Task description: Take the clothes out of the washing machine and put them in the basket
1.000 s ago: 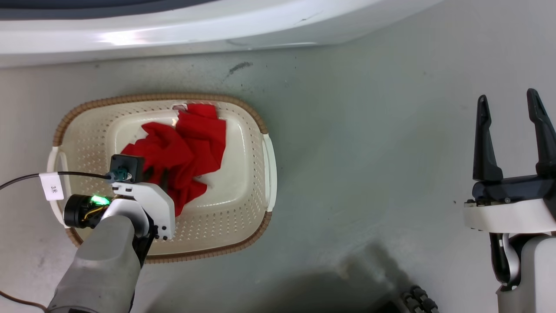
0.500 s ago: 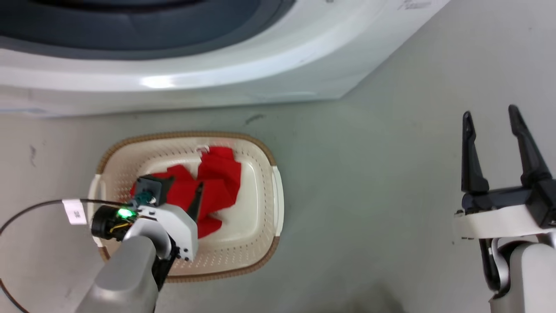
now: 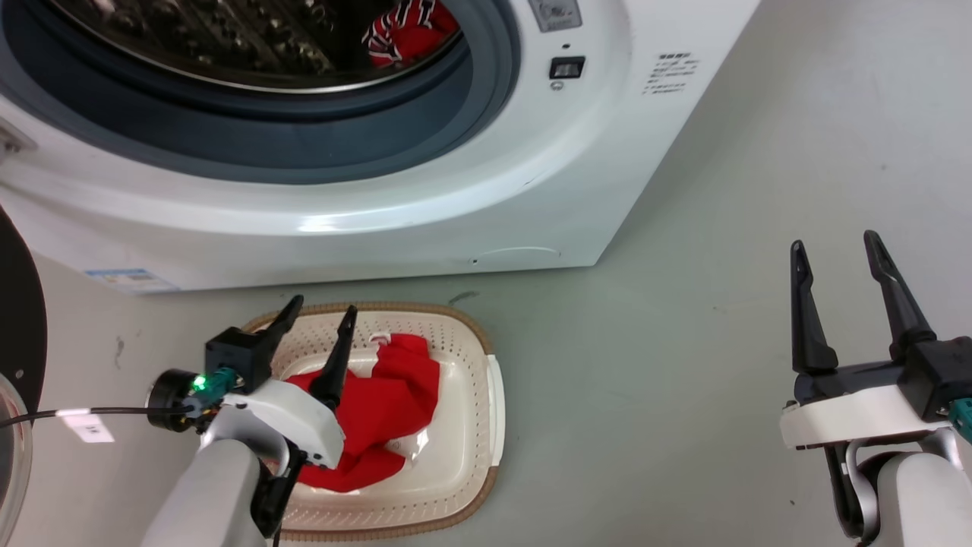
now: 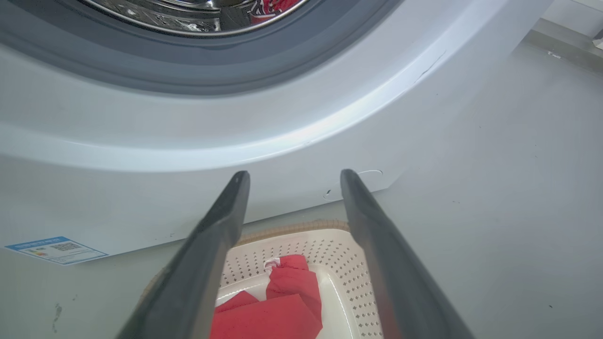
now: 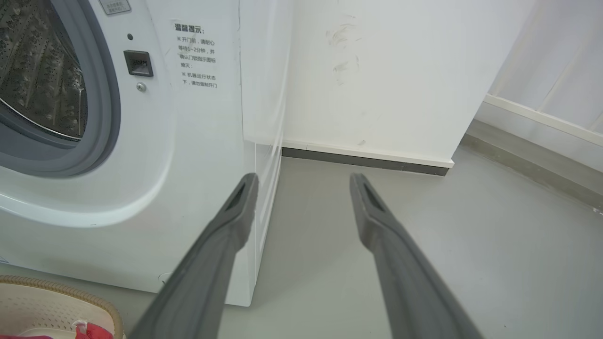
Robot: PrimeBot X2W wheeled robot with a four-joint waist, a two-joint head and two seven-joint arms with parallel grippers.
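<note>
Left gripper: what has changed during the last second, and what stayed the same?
The left gripper has lifted off the red garment and now points, open and empty, toward the washing machine. The head camera has tilted up, so the whole picture shifted. The garment stays in the basket; the right gripper stays open and empty.

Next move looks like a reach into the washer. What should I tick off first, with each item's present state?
1. The left claw is open and empty: ok.
2. The right claw is open and empty: ok.
3. The red garment lies inside the basket: ok.
4. The drum is emptied: not ok, the jersey lies in it.
5. The door is swung open: ok.
6. No more clothes deeper in the drum: cannot tell.
</note>
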